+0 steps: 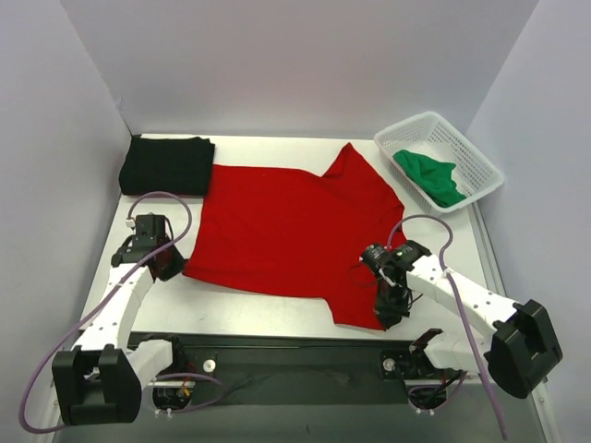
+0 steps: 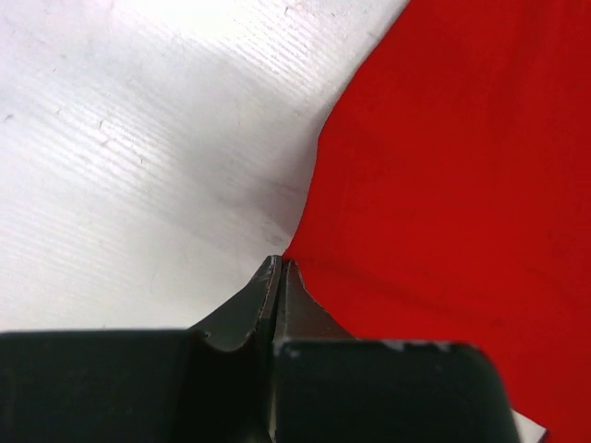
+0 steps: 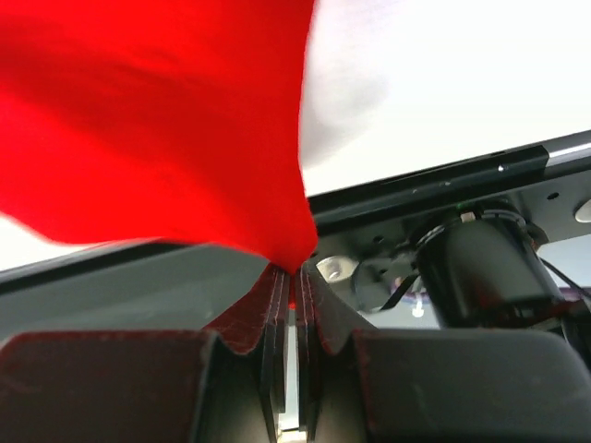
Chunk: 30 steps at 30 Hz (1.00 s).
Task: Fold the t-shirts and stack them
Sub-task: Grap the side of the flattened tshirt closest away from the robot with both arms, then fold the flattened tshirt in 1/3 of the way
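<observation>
The red t-shirt (image 1: 286, 231) lies spread across the middle of the white table (image 1: 277, 314), one sleeve pointing to the back. My left gripper (image 1: 171, 268) sits at its near left corner; in the left wrist view the jaws (image 2: 280, 263) are shut, with the cloth corner (image 2: 462, 185) drawn to their tips. My right gripper (image 1: 388, 309) is at the near right corner. It (image 3: 294, 272) is shut on a pinch of red cloth (image 3: 157, 120), which rises from the jaws. The black t-shirt (image 1: 166, 164) lies folded at the back left. The green t-shirt (image 1: 432, 175) is bunched in the basket.
A white mesh basket (image 1: 480, 152) stands at the back right, tight to the right wall. Walls close in the left, back and right sides. A black rail (image 1: 295, 355) with the arm bases runs along the near edge, just on the near side of my right gripper.
</observation>
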### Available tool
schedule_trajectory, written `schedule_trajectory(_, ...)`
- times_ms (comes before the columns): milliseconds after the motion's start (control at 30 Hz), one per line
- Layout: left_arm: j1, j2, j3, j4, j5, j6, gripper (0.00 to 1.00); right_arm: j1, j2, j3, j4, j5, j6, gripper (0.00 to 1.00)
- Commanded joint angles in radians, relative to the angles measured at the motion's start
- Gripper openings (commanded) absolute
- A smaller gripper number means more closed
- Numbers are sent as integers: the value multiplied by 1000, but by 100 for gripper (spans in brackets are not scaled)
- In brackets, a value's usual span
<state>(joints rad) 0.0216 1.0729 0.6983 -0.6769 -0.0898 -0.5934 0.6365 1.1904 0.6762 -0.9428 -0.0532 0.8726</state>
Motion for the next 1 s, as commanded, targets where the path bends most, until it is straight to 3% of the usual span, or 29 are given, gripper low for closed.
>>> schedule_trajectory(0, 8, -77, 66, -99, 12, -16, 0, -1, -40, 118, -151, 46, 16, 0)
schedule_trajectory(233, 8, -201, 87, -219, 18, -57, 0, 0, -25, 264, -263, 50, -10, 0)
schedule_trajectory(767, 8, -344, 158, -496, -37, -75, 0, 23, -170, 289, -448, 12, 40, 0)
schedule_trajectory(967, 8, -361, 124, -452, 18, -103, 0, 12, -129, 367, -415, 19, 36, 0)
